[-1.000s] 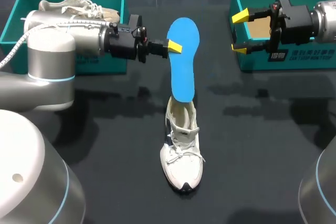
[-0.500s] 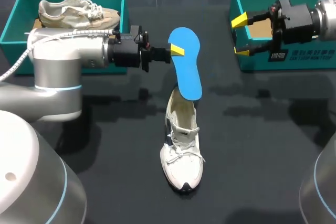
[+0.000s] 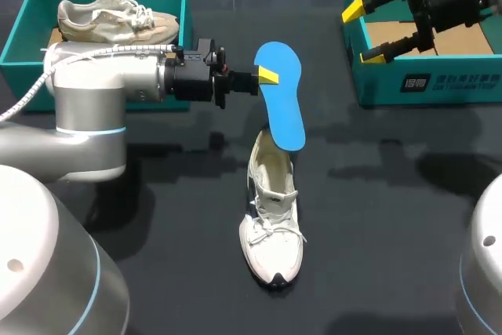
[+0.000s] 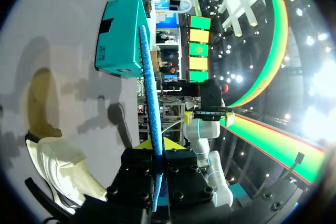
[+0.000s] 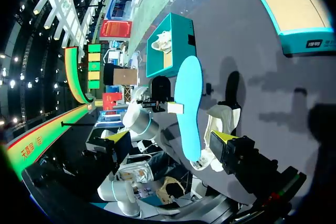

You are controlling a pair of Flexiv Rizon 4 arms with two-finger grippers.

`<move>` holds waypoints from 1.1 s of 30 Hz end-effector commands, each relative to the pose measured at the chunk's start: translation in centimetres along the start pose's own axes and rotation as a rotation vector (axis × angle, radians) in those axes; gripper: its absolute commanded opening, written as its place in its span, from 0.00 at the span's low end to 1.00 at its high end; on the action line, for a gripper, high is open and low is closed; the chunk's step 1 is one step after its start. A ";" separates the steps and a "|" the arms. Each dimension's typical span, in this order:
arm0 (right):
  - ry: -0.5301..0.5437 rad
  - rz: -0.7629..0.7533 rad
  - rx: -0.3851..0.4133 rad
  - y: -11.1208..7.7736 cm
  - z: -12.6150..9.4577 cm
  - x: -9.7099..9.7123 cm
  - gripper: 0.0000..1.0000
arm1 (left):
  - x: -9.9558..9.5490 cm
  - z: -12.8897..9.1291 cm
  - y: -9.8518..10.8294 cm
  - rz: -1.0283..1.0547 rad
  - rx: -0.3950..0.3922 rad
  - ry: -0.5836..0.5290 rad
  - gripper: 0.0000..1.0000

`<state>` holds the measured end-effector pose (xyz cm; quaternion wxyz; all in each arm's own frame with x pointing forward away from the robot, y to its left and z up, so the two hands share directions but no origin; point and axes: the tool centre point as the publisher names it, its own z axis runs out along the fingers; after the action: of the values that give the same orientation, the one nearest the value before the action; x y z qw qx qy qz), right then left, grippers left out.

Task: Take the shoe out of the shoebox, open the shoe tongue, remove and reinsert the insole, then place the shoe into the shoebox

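Teal left shoebox [image 3: 20, 41] at the upper left of the frame carries a beige shoe [image 3: 118, 17]. Next to it the left gripper [image 3: 263, 78] is clamped on the blue insole [image 3: 284, 111] near its upper end. The insole hangs tilted at mid-frame, its lower tip at the heel opening of the white shoe [image 3: 272, 217], which stands on the black bench [image 3: 392, 194] with its toe toward the lower edge. At the upper right, the right gripper [image 3: 362, 33] is spread wide over the left wall of the right shoebox [image 3: 439, 84].
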<state>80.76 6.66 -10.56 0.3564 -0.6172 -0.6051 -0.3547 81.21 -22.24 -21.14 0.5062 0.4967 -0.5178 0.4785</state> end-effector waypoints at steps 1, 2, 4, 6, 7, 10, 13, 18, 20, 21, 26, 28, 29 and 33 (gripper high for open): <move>-0.401 0.012 0.009 0.0 -0.1 2.4 1.00 | -0.1 0.1 0.0 0.000 0.002 0.000 0.00; -0.424 0.010 0.007 -0.1 -0.1 2.7 1.00 | -0.1 0.1 0.0 0.000 0.002 0.000 0.00; -0.471 -0.004 0.005 -0.2 0.0 3.3 1.00 | -0.1 0.1 0.0 0.000 0.002 0.000 0.00; -0.508 -0.011 -0.002 -0.5 0.1 3.7 1.00 | -0.1 0.1 0.0 0.000 0.002 0.000 0.00; -0.529 -0.007 -0.006 -0.5 0.2 3.9 1.00 | -0.1 0.1 0.0 0.000 0.002 0.000 0.00; -0.588 -0.006 -0.009 -0.8 0.5 4.5 1.00 | -0.1 0.1 0.0 0.000 0.002 0.000 0.00; -0.638 -0.017 -0.006 -0.9 1.2 5.2 1.00 | -0.1 0.1 0.0 0.000 0.002 0.000 0.00; -0.699 -0.052 -0.008 -1.1 2.7 6.7 1.00 | -0.1 0.1 0.0 0.000 0.002 0.000 0.00; -0.718 -0.062 -0.010 -1.2 3.3 7.3 1.00 | -0.1 0.1 0.0 0.000 0.002 0.000 0.00; -0.730 -0.069 -0.009 -1.2 3.7 7.6 1.00 | -0.1 0.1 0.0 0.000 0.002 0.000 0.00; -0.785 -0.067 -0.005 -1.2 5.4 8.9 1.00 | -0.1 0.1 0.0 0.000 0.002 0.000 0.00; -0.811 -0.055 -0.007 -1.1 6.0 9.4 1.00 | -0.1 0.1 0.0 0.000 0.002 0.000 0.00; -0.827 -0.049 -0.007 -1.1 6.3 9.6 1.00 | -0.1 0.1 0.0 0.000 0.002 0.000 0.00; -0.867 -0.044 -0.008 -1.2 7.1 10.1 1.00 | -0.1 0.1 0.0 0.000 0.002 0.000 0.00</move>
<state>79.28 16.83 -5.31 0.1318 -0.6851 -0.7009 -0.1484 81.18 -22.22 -21.17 0.5063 0.4966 -0.5171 0.4792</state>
